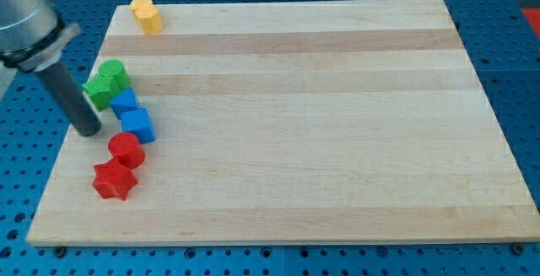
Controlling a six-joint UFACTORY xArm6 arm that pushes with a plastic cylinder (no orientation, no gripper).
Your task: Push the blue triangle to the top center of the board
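Two blue blocks sit near the board's left edge. The upper one (pixel 124 102) is smaller and may be the triangle, though its shape is hard to make out. The lower one (pixel 137 125) looks like a cube and touches it. My tip (pixel 88 131) rests on the board just to the view's left of the blue cube, with a small gap between them. It is below the green blocks. The rod leans up toward the view's top left.
Two green blocks (pixel 112 73) (pixel 99 91) touch above the blue ones. A red cylinder (pixel 126 148) and a red star (pixel 114 181) lie below them. A yellow block (pixel 146 15) sits at the top left. The wooden board (pixel 321 132) rests on a blue table.
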